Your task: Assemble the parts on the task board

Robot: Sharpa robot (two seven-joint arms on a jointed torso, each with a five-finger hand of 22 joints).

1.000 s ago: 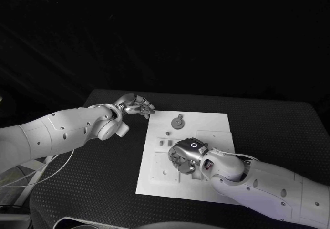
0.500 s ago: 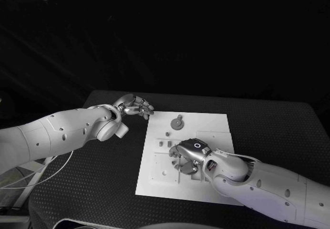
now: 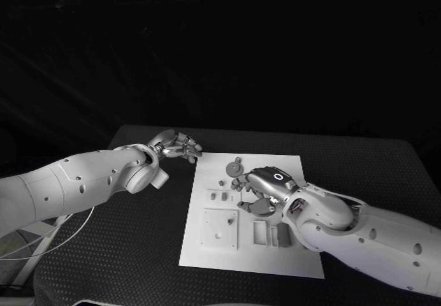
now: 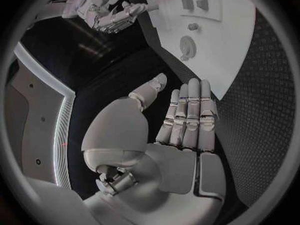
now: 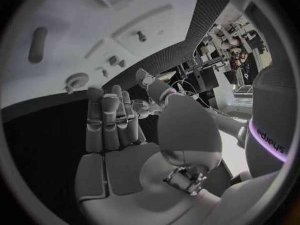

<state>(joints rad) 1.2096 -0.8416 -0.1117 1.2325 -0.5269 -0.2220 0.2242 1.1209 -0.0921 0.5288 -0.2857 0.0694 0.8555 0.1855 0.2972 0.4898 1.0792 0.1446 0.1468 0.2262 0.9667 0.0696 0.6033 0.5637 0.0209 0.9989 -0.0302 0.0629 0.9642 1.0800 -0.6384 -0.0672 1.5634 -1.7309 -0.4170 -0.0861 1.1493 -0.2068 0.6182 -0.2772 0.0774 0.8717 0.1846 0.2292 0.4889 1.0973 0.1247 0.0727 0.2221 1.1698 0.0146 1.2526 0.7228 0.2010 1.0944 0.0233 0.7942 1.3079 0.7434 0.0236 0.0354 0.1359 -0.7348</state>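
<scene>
The right robot hand point(image 3: 260, 191) hovers well above the middle of the flat white rectangular task board point(image 3: 216, 253), fingers close together and partly bent in its wrist view, holding nothing. The left robot hand point(image 3: 176, 145) hangs over the black textured bench point(image 3: 137, 236) just off the board's far left corner, fingers extended and close together, empty.

The small grey parts lie on the board: a round grey disc with a stub point(image 3: 235, 167) near the far edge, just beyond the right robot hand, and small grey pegs point(image 3: 218, 197) beside it.

The main risk, as I judge it, is that the right robot hand, now well above the loose pieces, brushes the disc or pegs while descending and knocks them out of place. The small pegs could also slip from a pinch. With nothing pinning the board, a sideways push might slide it across the bench.
</scene>
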